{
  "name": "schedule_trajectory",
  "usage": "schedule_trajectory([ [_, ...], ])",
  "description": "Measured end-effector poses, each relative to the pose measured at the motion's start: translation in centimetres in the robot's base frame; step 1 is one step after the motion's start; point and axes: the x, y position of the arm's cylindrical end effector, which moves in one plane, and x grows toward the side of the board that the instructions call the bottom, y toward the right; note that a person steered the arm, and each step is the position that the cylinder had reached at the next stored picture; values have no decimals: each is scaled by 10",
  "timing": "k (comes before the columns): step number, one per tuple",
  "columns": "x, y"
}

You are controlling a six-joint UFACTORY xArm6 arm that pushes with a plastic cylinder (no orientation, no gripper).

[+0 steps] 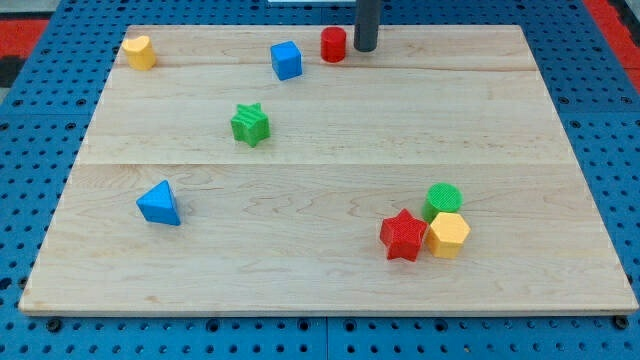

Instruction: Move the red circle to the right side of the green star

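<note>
The red circle (333,45) stands near the board's top edge, a little left of centre. The green star (250,124) lies below and to the left of it, in the board's upper left-centre. My tip (365,48) is just to the right of the red circle, close to it or touching it. The rod comes down from the view's top.
A blue cube (286,60) sits left of the red circle. A yellow block (140,51) is at the top left corner. A blue triangle (160,204) lies at the lower left. A red star (403,236), green circle (442,199) and yellow hexagon (448,235) cluster at lower right.
</note>
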Motion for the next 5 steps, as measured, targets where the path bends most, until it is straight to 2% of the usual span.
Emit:
schedule_trajectory([
  [1, -30, -12],
  [2, -14, -97],
  [5, 84, -8],
])
